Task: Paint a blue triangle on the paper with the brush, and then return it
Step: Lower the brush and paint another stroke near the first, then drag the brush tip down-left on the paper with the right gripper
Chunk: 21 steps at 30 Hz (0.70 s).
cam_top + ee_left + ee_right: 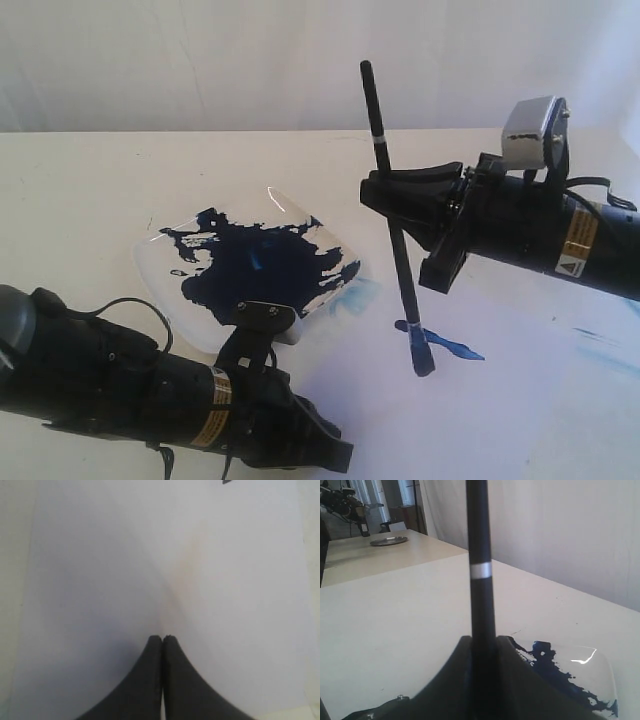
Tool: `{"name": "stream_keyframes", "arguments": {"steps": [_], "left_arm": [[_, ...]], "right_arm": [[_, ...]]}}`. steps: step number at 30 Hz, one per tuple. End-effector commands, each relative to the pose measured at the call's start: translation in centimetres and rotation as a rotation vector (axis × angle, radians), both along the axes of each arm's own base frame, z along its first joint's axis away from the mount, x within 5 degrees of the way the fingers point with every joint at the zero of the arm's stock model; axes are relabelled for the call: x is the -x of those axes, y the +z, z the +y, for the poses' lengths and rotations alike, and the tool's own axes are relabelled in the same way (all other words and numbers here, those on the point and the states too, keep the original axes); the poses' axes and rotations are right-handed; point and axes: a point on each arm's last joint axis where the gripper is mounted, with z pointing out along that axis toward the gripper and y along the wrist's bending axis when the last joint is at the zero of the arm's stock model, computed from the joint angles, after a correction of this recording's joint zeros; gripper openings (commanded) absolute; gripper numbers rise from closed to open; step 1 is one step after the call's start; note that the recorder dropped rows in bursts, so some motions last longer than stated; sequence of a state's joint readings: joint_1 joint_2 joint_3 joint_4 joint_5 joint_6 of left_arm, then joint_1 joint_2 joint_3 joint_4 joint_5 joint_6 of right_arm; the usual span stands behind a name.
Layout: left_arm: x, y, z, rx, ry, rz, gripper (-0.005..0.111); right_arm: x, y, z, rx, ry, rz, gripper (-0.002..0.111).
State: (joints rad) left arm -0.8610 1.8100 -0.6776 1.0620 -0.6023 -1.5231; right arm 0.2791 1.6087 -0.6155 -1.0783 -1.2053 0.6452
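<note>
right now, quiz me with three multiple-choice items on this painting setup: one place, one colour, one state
1. Where is the brush tip?
A. over the paper, beside the dish
B. in the dish
C. on the bare table

2. What colour is the ring on the brush handle?
A. red
B. green
C. pale silver-white

3. How are the left fingers?
A. spread wide
B. pressed shut
C. clamped on the brush

Answers:
1 A, the bristles hang over the paper by a short blue stroke.
2 C, the right wrist view shows the pale band.
3 B, the left wrist view shows them together, nothing between.
</note>
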Motion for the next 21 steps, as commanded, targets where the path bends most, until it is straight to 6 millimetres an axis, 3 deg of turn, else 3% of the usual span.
{"name": "stream_keyframes", "arguments": {"steps": [1,12,21], "left_arm": [[0.1,-0.9,0.9,-0.091,0.004,-0.013,0.0],[0.1,-0.9,0.9,-0.091,0.004,-0.013,0.0],[0.1,-0.9,0.9,-0.093,0.005,-0.013,0.0]], "right_arm": [[-0.1,-0.6,0.5,-0.007,0.017,0.006,0.0],[-0.5,-0.3,1.5,-0.028,0.015,-0.016,0.0],[-0.5,-1.3,2.4,-0.015,0.044,0.007,0.0]]}}
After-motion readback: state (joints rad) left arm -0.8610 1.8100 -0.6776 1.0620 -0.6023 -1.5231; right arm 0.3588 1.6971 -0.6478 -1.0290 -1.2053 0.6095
